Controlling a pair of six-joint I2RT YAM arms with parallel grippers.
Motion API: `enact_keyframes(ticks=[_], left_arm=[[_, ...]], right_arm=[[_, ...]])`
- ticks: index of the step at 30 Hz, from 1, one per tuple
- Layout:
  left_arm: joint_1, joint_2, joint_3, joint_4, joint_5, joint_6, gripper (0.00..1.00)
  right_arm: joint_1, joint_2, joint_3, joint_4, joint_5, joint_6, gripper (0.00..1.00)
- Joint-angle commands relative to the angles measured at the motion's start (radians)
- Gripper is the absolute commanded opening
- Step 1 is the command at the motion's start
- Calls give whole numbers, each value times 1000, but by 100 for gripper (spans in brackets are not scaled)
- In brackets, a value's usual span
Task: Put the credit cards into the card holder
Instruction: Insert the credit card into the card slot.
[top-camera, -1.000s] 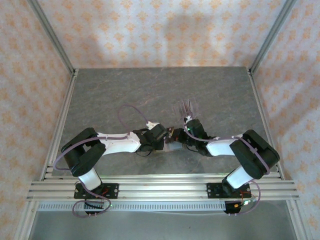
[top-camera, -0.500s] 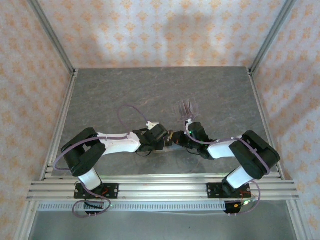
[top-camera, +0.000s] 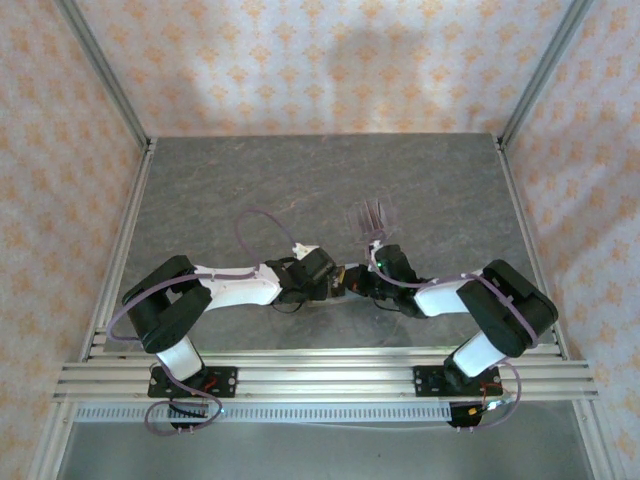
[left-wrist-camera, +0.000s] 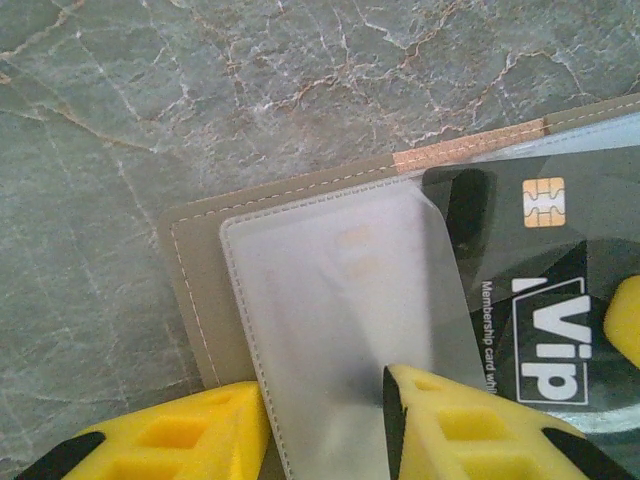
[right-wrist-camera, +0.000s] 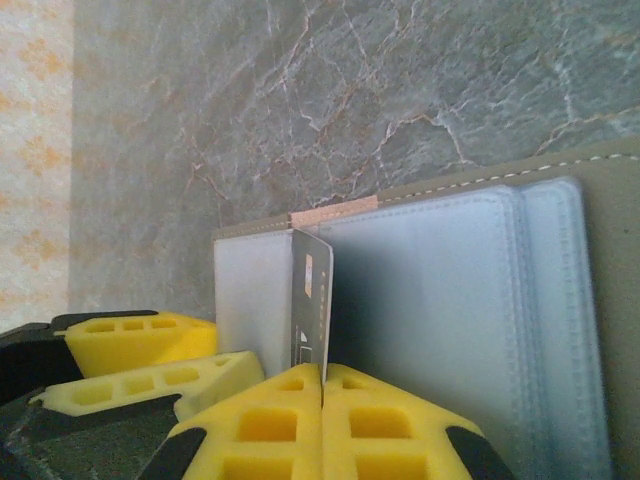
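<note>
Credit card edge-on, clamped in right gripper, lower centre; card holder pocket just ahead; left gripper half-open, straddling it.

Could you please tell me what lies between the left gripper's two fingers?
A clear sleeve of the open card holder, in the left wrist view.

Black card is cut off at the frame edge right of the left gripper; its lower end is covered by one finger. Card holder is cropped beneath the fingers.
</note>
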Motion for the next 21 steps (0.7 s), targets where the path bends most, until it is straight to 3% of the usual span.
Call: enact_keyframes(ticks=[1,21], left_arm=[[-1,42,-53,-71,-22,-15,37],[1,42,-56,-61,-17,-7,37]], right_arm=[[2,-1,27,-147,-24,-62,0],[0,88,177,-397,-39,-196,0]])
